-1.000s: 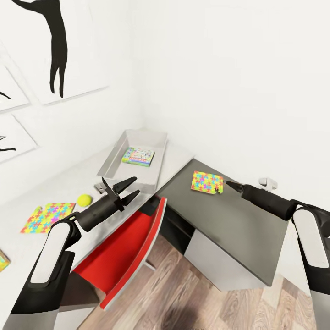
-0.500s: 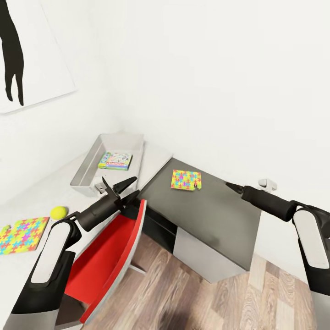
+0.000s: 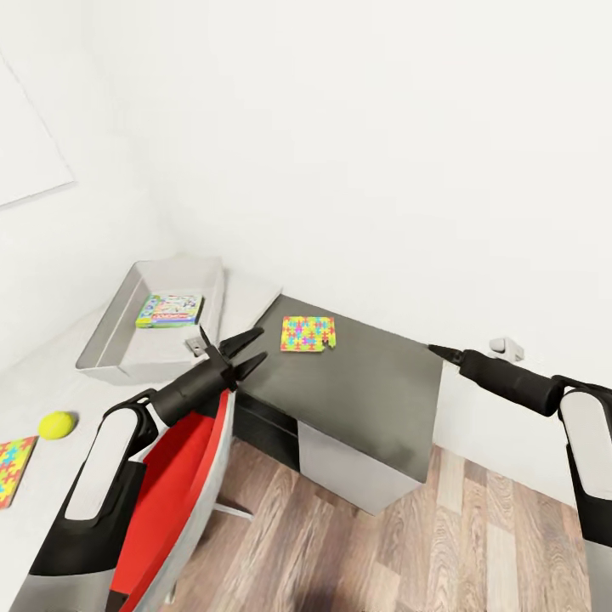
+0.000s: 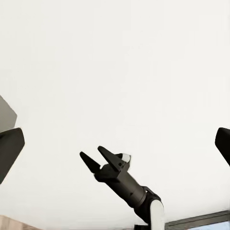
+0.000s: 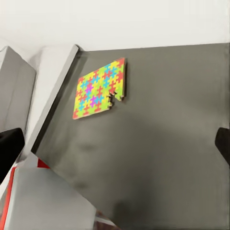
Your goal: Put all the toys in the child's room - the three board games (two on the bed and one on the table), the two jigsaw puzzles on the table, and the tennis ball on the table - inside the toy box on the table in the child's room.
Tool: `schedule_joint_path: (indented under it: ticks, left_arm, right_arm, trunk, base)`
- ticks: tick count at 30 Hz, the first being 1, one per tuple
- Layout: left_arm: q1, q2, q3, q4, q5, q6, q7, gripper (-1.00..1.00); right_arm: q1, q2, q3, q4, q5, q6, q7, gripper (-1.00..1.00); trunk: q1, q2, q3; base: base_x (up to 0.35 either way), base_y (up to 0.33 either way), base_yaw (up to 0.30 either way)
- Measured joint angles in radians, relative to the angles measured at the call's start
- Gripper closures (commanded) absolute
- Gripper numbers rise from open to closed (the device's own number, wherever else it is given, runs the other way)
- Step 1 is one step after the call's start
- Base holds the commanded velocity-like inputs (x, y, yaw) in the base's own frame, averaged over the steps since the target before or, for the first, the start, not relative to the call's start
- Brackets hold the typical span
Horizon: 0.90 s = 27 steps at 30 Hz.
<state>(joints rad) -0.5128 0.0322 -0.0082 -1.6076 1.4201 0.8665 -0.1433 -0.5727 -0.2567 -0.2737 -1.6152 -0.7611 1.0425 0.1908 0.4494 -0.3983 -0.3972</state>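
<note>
Head view: the shallow light grey toy box [image 3: 119,327] with sloping sides rests on the pale marbled part of the tabletop [image 3: 51,382] near the wall corner. Inside it lies a flat printed board game box [image 3: 170,310] with a red band. On the dark grey section of the tabletop [image 3: 374,391] lies a thin multicoloured jigsaw puzzle square [image 3: 308,333], flat, well apart from the toy box. A small yellow-green tennis ball [image 3: 57,424] sits on the pale part, and just beside it, at the picture's edge, part of a second bright jigsaw square [image 3: 12,467] shows. A red chair [image 3: 174,484] stands tucked against the tabletop over a wood-plank floor [image 3: 408,544].

The left hand [image 3: 249,353] hangs above the tabletop's edge between the toy box and the jigsaw, its black fingers spread and holding nothing. The right hand [image 3: 435,349] reaches out over the far end of the dark section; seen from the left wrist view, the right hand [image 4: 94,156] has its two fingers parted and empty. The right wrist view looks down on the same jigsaw [image 5: 99,89], which has a small notch at one corner.
</note>
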Motion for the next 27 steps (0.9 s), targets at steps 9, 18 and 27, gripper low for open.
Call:
schedule_joint_path:
  ticks: [9,18,27]
  left_arm:
    - [-0.011,-0.003,-0.025,0.0,0.0,0.0,0.117,-1.0]
    - [-0.021,-0.004,-0.031,0.002,-0.003,0.0,0.148,-1.0]
    - [-0.023,-0.004,-0.032,0.003,-0.004,0.0,0.151,-1.0]
  right_arm:
    - [0.0,0.009,-0.004,0.0,0.0,0.0,-0.001,-1.0]
    - [0.0,0.01,-0.004,0.0,-0.001,0.0,-0.001,-1.0]
    - [0.0,0.01,-0.004,0.0,-0.001,0.0,-0.001,-1.0]
  trunk:
    - [0.0,0.0,0.008]
    - [0.0,0.0,0.017]
    - [0.0,0.0,0.027]
  base:
    - [0.0,0.0,-0.26]
    - [0.0,0.0,-0.246]
    - [0.0,0.0,-0.241]
